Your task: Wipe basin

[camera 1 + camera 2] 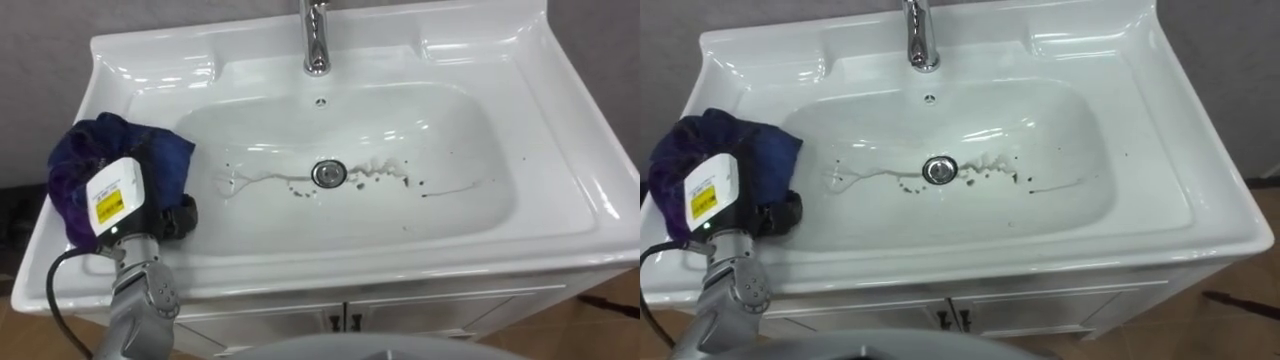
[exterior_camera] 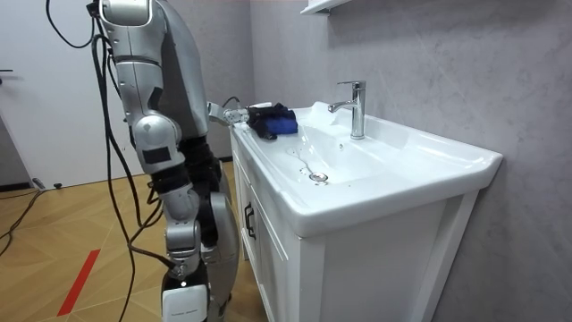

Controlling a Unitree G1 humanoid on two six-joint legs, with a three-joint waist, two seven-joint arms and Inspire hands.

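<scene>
A white basin (image 1: 560, 190) lies below me, with a chrome tap (image 1: 316, 40) at the back and a drain (image 1: 328, 173) in the middle. Dark specks and wet streaks (image 1: 400, 180) spread across the bowl's floor on both sides of the drain. A bunched dark blue cloth (image 1: 110, 150) rests on the basin's left rim. My left hand (image 1: 125, 205) is starting to close on it, thumb against the cloth's lower right edge. In the room view the cloth (image 2: 275, 121) sits at the far end of the rim. My right hand (image 2: 183, 291) hangs low at my side.
I stand at the front of a white vanity cabinet (image 2: 268, 241) with doors under the basin. A grey wall is behind the tap. A shelf (image 2: 322, 5) juts out high on the wall. Wooden floor lies at the room view's left.
</scene>
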